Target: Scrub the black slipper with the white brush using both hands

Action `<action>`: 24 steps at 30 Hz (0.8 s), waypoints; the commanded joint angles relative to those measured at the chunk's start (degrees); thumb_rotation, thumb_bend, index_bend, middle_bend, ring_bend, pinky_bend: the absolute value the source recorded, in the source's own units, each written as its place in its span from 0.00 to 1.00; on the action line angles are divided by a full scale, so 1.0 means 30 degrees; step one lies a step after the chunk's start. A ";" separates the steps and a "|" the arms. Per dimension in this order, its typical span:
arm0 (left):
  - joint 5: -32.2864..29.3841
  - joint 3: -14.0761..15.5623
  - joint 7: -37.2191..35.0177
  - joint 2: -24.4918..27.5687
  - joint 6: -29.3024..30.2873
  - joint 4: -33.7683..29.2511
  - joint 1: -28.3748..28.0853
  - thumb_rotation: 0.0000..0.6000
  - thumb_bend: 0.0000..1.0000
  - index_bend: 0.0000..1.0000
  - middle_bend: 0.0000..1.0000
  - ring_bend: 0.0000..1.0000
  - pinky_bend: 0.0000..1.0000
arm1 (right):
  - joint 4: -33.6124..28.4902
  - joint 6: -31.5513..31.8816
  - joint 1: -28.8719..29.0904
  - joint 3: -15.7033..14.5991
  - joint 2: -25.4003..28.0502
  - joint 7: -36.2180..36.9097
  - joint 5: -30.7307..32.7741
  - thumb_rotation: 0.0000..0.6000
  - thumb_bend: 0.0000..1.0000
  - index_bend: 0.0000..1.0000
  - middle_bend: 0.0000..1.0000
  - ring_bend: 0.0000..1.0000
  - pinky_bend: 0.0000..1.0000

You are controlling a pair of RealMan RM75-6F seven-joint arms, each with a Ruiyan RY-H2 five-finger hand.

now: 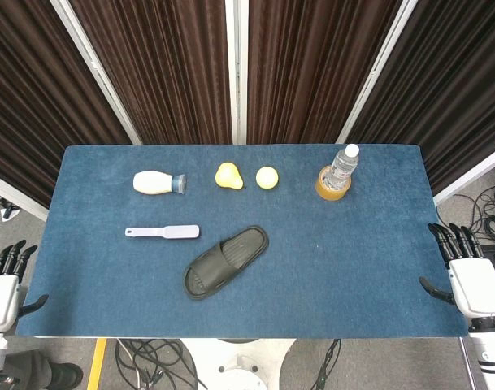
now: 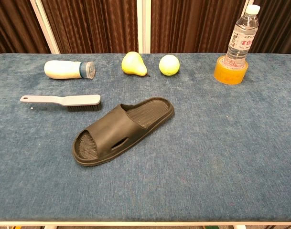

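Black rubber sits at the centre of your job: the black slipper [image 1: 226, 262] lies sole-down a little left of centre in the head view, angled with its toe end toward the lower left and its heel toward the upper right. Just beside it, to the upper left and not touching, the white brush [image 1: 162, 231] lies flat with its handle pointing toward the left edge; in the chest view the bristles face down onto the blue table [image 1: 353, 268].

Your left hand [image 1: 5, 280] rests off the lower-left corner of the table and your right hand [image 1: 466, 268] off the lower-right edge. Both hold nothing, fingers apart and extended, though the left is partly cropped, so I read its pose with less certainty. Neither shows in the chest view.

Nothing is begun. Since the brush handle points toward your left side, that hand looks the natural one to take it, leaving the right to steady the slipper.

Along the top of the frame sit a white bottle [image 1: 158, 183] on its side, a pear [image 1: 227, 175], a yellow ball [image 1: 267, 177] and a water bottle [image 1: 342, 166] standing inside a tape roll [image 1: 333, 186], all well apart from your work.
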 commanded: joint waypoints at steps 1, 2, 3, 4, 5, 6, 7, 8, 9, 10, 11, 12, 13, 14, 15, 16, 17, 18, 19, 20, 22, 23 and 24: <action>0.0010 0.0017 -0.0042 -0.0003 -0.0054 0.0030 -0.0025 1.00 0.10 0.20 0.20 0.12 0.21 | 0.0006 0.0031 -0.0028 -0.0017 -0.0018 0.0002 0.0007 1.00 0.10 0.00 0.10 0.00 0.00; 0.0009 0.0023 -0.0045 0.0003 -0.0093 0.0046 -0.0042 1.00 0.10 0.20 0.20 0.12 0.21 | 0.0006 0.0047 -0.0041 -0.0026 -0.0021 0.0002 0.0002 1.00 0.10 0.00 0.10 0.00 0.00; 0.0016 0.0046 -0.0048 -0.0001 -0.0107 0.0046 -0.0037 1.00 0.10 0.20 0.20 0.12 0.21 | 0.0004 0.0078 -0.0060 -0.0035 -0.0017 0.0002 -0.0011 1.00 0.10 0.00 0.10 0.00 0.00; 0.0015 0.0043 -0.0058 0.0002 -0.0150 0.0057 -0.0062 1.00 0.10 0.20 0.20 0.12 0.21 | 0.0007 0.0117 -0.0080 -0.0040 -0.0012 0.0003 -0.0025 1.00 0.10 0.00 0.10 0.00 0.00; 0.0015 0.0010 -0.0084 0.0021 -0.0244 0.0077 -0.0139 1.00 0.10 0.20 0.20 0.12 0.21 | 0.0012 0.0168 -0.0103 -0.0040 -0.0003 0.0007 -0.0039 1.00 0.10 0.00 0.10 0.00 0.00; 0.0020 -0.0042 -0.0115 0.0047 -0.0330 0.0099 -0.0229 1.00 0.10 0.20 0.20 0.12 0.21 | 0.0011 0.0188 -0.0116 -0.0041 0.0011 0.0013 -0.0036 1.00 0.10 0.00 0.10 0.00 0.00; 0.0051 -0.0109 -0.0157 0.0084 -0.0444 0.0128 -0.0359 1.00 0.10 0.20 0.20 0.12 0.21 | -0.0006 0.0201 -0.0118 -0.0033 0.0032 0.0010 -0.0036 1.00 0.10 0.00 0.10 0.00 0.00; 0.0106 -0.0236 -0.0250 0.0143 -0.0638 0.0181 -0.0593 1.00 0.10 0.20 0.20 0.12 0.21 | -0.0017 0.0222 -0.0118 -0.0018 0.0067 -0.0004 -0.0041 1.00 0.10 0.00 0.10 0.00 0.00; 0.0174 -0.0357 -0.0398 0.0180 -0.0824 0.0255 -0.0823 1.00 0.10 0.20 0.20 0.12 0.21 | -0.0027 0.0241 -0.0110 -0.0002 0.0093 -0.0017 -0.0056 1.00 0.10 0.00 0.10 0.00 0.00; 0.0256 -0.0540 -0.0694 0.0216 -0.1171 0.0432 -0.1198 1.00 0.10 0.20 0.20 0.12 0.21 | -0.0056 0.0266 -0.0090 0.0030 0.0127 -0.0035 -0.0079 1.00 0.10 0.00 0.10 0.00 0.00; 0.0243 -0.0675 -0.0924 0.0255 -0.1574 0.0582 -0.1525 1.00 0.10 0.20 0.20 0.12 0.21 | -0.0078 0.0296 -0.0065 0.0073 0.0162 -0.0049 -0.0099 1.00 0.10 0.00 0.10 0.00 0.00; 0.0190 -0.0813 -0.1166 0.0308 -0.2084 0.0740 -0.1898 1.00 0.10 0.20 0.20 0.12 0.21 | -0.0102 0.0311 -0.0052 0.0095 0.0190 -0.0063 -0.0110 1.00 0.10 0.00 0.10 0.00 0.00; 0.0063 -0.1030 -0.1507 0.0379 -0.2885 0.0993 -0.2467 1.00 0.10 0.20 0.20 0.12 0.21 | -0.0129 0.0368 -0.0041 0.0131 0.0232 -0.0088 -0.0144 1.00 0.10 0.00 0.10 0.00 0.00; -0.0094 -0.1199 -0.1701 0.0425 -0.3538 0.1197 -0.2907 1.00 0.10 0.20 0.21 0.12 0.21 | -0.0161 0.0411 -0.0035 0.0154 0.0272 -0.0120 -0.0178 1.00 0.10 0.00 0.10 0.00 0.00; -0.0245 -0.1367 -0.1903 0.0440 -0.4175 0.1392 -0.3348 1.00 0.10 0.20 0.24 0.14 0.21 | -0.0190 0.0454 -0.0029 0.0180 0.0315 -0.0167 -0.0200 1.00 0.10 0.00 0.10 0.00 0.00; -0.0430 -0.1583 -0.2273 0.0418 -0.5049 0.1675 -0.3956 1.00 0.10 0.21 0.26 0.17 0.21 | -0.0239 0.0476 -0.0021 0.0201 0.0372 -0.0225 -0.0212 1.00 0.10 0.00 0.10 0.00 0.00; -0.0566 -0.1734 -0.2576 0.0386 -0.5715 0.1896 -0.4415 1.00 0.10 0.22 0.28 0.18 0.22 | -0.0283 0.0472 -0.0015 0.0210 0.0411 -0.0259 -0.0209 1.00 0.10 0.00 0.10 0.00 0.00; -0.0701 -0.1887 -0.2881 0.0326 -0.6365 0.2146 -0.4874 1.00 0.10 0.24 0.29 0.19 0.22 | -0.0326 0.0475 -0.0010 0.0219 0.0452 -0.0294 -0.0207 1.00 0.10 0.00 0.10 0.00 0.00; -0.0878 -0.2055 -0.3250 0.0222 -0.7279 0.2521 -0.5497 1.00 0.10 0.25 0.30 0.20 0.24 | -0.0363 0.0485 -0.0011 0.0229 0.0500 -0.0318 -0.0202 1.00 0.10 0.00 0.10 0.00 0.00; -0.0983 -0.2131 -0.3413 0.0180 -0.8001 0.2783 -0.5967 1.00 0.11 0.26 0.31 0.21 0.26 | -0.0387 0.0487 -0.0012 0.0234 0.0528 -0.0330 -0.0196 1.00 0.10 0.00 0.10 0.00 0.00; -0.1111 -0.2340 -0.3621 -0.0076 -0.9320 0.3472 -0.7011 1.00 0.14 0.28 0.34 0.24 0.31 | -0.0438 0.0475 -0.0014 0.0237 0.0604 -0.0340 -0.0176 1.00 0.10 0.00 0.10 0.00 0.00; -0.1186 -0.2398 -0.3660 -0.0205 -0.9905 0.3729 -0.7446 1.00 0.15 0.29 0.35 0.25 0.33 | -0.0450 0.0479 -0.0019 0.0235 0.0639 -0.0333 -0.0176 1.00 0.10 0.00 0.10 0.00 0.00; -0.1283 -0.2440 -0.3683 -0.0316 -1.0538 0.3926 -0.7885 1.00 0.16 0.30 0.36 0.26 0.35 | -0.0458 0.0479 -0.0023 0.0234 0.0674 -0.0329 -0.0173 1.00 0.10 0.00 0.10 0.00 0.00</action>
